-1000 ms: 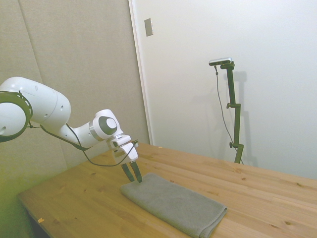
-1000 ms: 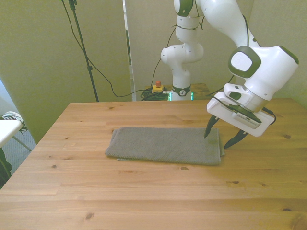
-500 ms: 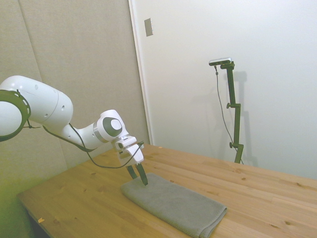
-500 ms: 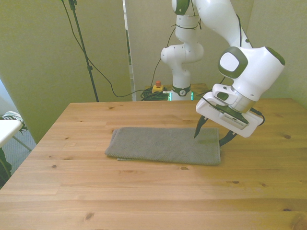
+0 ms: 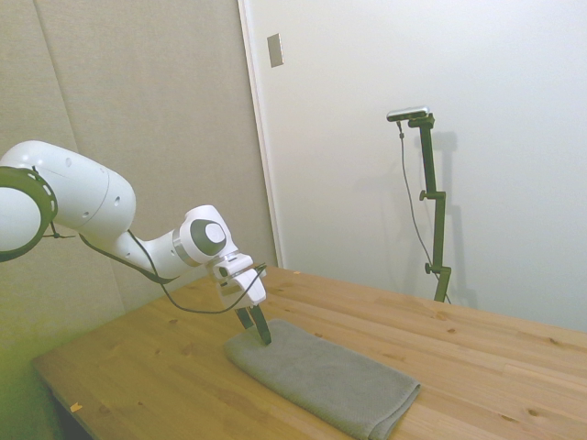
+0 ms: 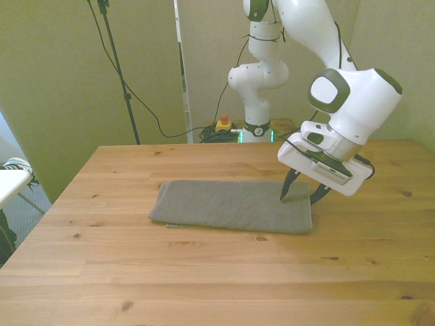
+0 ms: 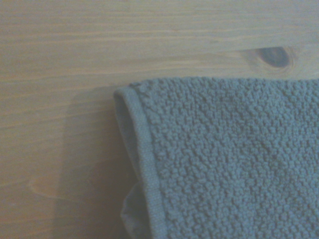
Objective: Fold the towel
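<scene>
so we've got the wooden table (image 6: 204, 272) taking up the lower part of both wide shots, pale pine boards with knots in them. in the wrist view the table (image 7: 60, 64) fills about half the picture, with a dark knot in the grain near the cloth.

the white arm (image 6: 299, 27) bends over the table and ends low down at one short end of the towel. in the side view the arm (image 5: 73, 202) comes in from the picture's left and dips to that same end.

the towel (image 6: 231, 205) lies flat on the table as a long grey-brown rectangle, roughly in the middle and a bit toward the front view's right. from the side the towel (image 5: 321, 378) looks thick and layered, with a rounded folded edge at the end away from the arm. close up the towel (image 7: 224, 164) shows its looped terry weave, a stitched hem along one edge and a lower layer peeking out under the corner.

the gripper (image 6: 300, 195) sits right at the towel's end on the front view's right, tips down at the cloth. the fingers (image 6: 285, 190) stand spread a little, one over the towel and one by its edge, and we can't see them pinching anything. in the side view the gripper (image 5: 258, 332) reaches the towel's far end.
</scene>
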You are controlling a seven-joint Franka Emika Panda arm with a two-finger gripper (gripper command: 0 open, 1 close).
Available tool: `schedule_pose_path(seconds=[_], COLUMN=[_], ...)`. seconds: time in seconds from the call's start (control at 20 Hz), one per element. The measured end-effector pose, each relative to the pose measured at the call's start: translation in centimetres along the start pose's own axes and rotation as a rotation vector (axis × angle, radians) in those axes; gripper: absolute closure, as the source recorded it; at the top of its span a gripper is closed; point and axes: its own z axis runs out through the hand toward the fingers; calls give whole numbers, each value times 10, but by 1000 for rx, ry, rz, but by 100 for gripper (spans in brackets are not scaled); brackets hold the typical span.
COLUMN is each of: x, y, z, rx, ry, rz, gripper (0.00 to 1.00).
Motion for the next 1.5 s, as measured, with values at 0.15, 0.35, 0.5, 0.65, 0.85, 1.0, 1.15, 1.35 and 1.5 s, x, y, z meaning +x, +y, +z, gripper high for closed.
schedule_pose_path(seconds=[0.15, 0.35, 0.5, 0.65, 0.85, 1.0, 1.15, 1.35, 1.5], x=[-1, 0, 2, 5, 19, 42, 71, 118, 156], y=[0, 2, 5, 8, 17, 37, 66, 113, 146], z=[2, 5, 5, 3, -8, -26, -43, -51, -36], rx=[4, 6, 9, 15, 48, 88, 131, 170, 191], ry=[-1, -4, -3, -3, -3, -11, -22, -44, -69], rz=[-1, 1, 5, 9, 25, 49, 81, 140, 184], gripper=[100, 100, 100, 100, 100, 100, 100, 100, 100])
